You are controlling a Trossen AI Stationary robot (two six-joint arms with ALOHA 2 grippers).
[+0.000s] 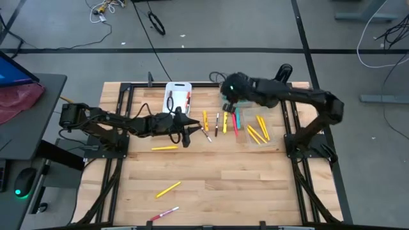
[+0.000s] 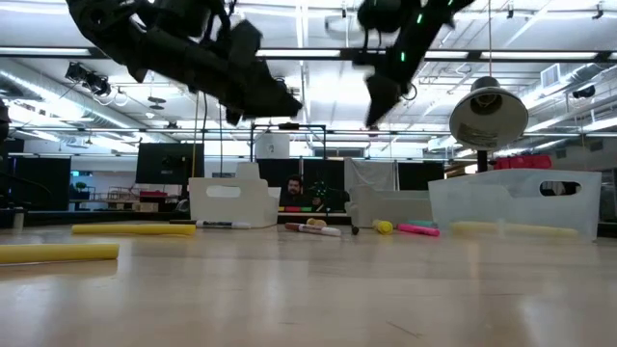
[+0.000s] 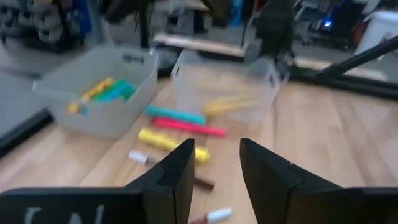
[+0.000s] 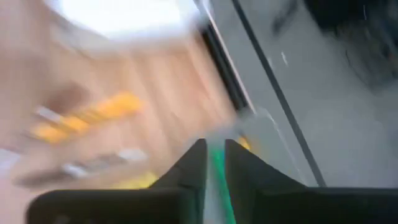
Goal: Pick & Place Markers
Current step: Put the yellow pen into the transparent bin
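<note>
Right wrist view: a green marker (image 4: 217, 177) lies in the bin behind the right gripper (image 4: 214, 163) fingers; the left gripper (image 3: 214, 163) is held part-open, empty.

White bin (image 1: 177, 96), clear bins (image 1: 259, 131)

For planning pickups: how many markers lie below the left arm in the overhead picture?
3: one yellow marker under the arm, another yellow one lower, a pink marker at the bottom edge. Others may hide beneath it.
</note>
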